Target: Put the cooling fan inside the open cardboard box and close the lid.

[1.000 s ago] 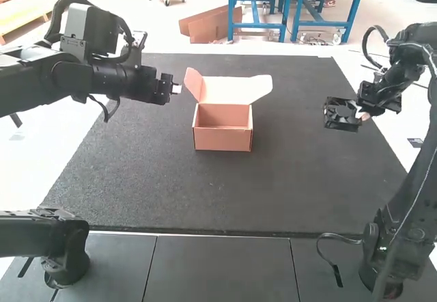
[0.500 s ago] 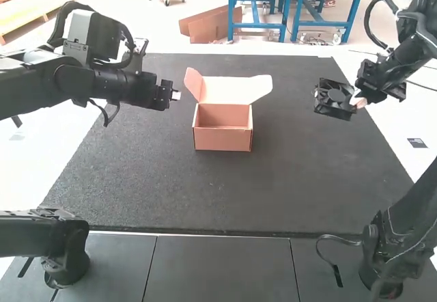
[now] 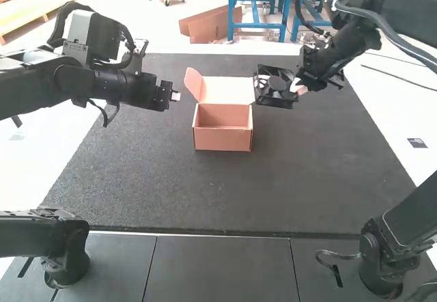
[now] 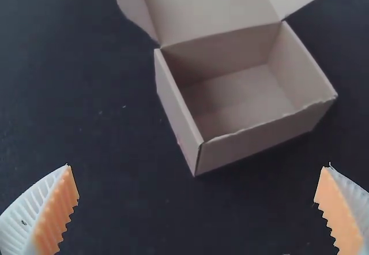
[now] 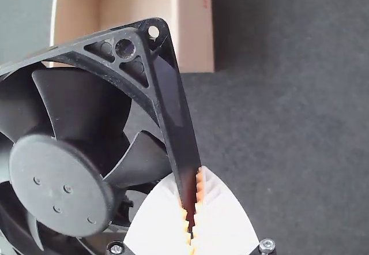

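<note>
The black mat [image 3: 136, 179] covers the work surface and carries the cardboard box [image 3: 222, 128] near its centre. The box stands upright with its opening upward. Its lid [image 3: 235, 87] is folded back behind the opening, with one side flap raised at the left rear corner. In the left wrist view the interior of the box [image 4: 242, 111] is bare.

The cooling fan [image 3: 274, 87] hangs in the air, clear of the mat, just beside the right rear corner of the box and above the right end of the lid. It is tilted slightly, but roughly flat.

The right gripper [image 3: 300, 87] clamps one side of the fan frame between its orange pads [image 5: 199, 186], with the fan [image 5: 75, 151] on the box side of the grip. The left gripper [image 3: 171, 94] hovers left of the box, with its fingers [image 4: 55, 209] spread wide and nothing between them.

Step in hand, as judged: carrying the fan to the box. The fan is not yet over the opening.

The next move calls for:
- bringing the fan above the opening;
- levelling it so the frame clears the walls;
- lowering it, then releasing it.

The lid is not yet closed.
</note>
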Controlling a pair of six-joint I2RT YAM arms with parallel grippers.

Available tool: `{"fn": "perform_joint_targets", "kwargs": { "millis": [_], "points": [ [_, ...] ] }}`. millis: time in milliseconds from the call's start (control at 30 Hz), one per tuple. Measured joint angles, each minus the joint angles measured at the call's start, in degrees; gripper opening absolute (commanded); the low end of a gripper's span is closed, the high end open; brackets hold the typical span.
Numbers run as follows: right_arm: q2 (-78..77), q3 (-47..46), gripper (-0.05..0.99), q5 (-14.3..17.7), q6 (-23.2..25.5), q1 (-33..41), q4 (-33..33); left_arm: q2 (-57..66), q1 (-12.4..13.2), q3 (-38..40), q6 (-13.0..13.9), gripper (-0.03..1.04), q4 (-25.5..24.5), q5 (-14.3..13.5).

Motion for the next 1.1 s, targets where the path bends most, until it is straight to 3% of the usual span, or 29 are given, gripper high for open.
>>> {"fn": "perform_joint_targets", "kwargs": {
  "millis": [233, 467, 667, 1100],
  "points": [
    [1.70, 0.00, -0.01, 1.40, 5.05, 8.68, 1.44, 0.02, 0.00, 0.00, 0.00, 0.97, 0.00, -0.02],
    [7.34, 0.02, -0.01, 2.73, 7.08, 9.11, 2.99, 0.87, 0.00, 0.02, 0.04, 0.97, -2.12, -0.24],
    [13.88, 3.58, -0.01, 3.34, 7.91, 9.22, 3.91, 1.90, -0.15, 0.31, 1.11, 0.97, -6.88, -0.37],
    [27.56, 18.10, -0.01, 3.54, 10.97, 11.96, 4.68, 1.95, -4.68, 4.31, 2.64, 0.97, -8.98, -0.44]
  ]
}}
